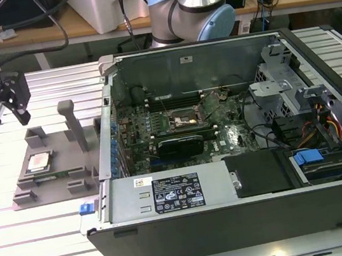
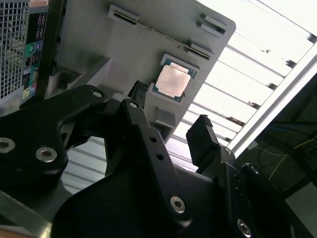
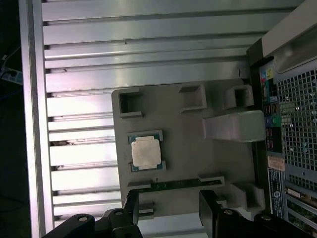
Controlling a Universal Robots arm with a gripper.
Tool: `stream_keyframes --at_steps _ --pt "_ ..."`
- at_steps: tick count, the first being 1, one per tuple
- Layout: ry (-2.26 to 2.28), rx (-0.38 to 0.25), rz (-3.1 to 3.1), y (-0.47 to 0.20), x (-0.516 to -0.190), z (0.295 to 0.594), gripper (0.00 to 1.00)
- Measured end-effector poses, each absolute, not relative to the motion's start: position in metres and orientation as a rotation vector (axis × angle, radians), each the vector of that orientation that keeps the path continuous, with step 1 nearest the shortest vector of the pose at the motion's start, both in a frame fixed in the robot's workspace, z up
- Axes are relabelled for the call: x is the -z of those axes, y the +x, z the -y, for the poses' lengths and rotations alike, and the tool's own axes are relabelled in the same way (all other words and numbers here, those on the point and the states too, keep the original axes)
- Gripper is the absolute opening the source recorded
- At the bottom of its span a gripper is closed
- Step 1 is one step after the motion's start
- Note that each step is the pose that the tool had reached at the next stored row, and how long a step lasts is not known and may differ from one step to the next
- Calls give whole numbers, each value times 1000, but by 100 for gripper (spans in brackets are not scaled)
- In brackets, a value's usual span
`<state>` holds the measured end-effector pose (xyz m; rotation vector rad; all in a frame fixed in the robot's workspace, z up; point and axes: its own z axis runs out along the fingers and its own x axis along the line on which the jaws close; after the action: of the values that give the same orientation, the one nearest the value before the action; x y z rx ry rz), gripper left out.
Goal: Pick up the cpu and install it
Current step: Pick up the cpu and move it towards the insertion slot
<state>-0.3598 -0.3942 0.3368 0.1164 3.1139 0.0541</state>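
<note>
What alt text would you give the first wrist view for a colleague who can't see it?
The cpu lies flat on the grey fixture plate, untouched, with the open pincer hovering apart from it. The plate sits on a slatted metal table, beside the computer case.

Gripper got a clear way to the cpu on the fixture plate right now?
Probably yes. The gripper hangs open and empty near the fixture plate, the cpu lies bare in its recess, and the upright post stands off to the side.
</note>
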Motion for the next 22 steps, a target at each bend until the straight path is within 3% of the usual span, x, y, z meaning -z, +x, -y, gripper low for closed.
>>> stream_keyframes --at_steps 22 --pt "116 -54 -3114 -360 -314 394 60"
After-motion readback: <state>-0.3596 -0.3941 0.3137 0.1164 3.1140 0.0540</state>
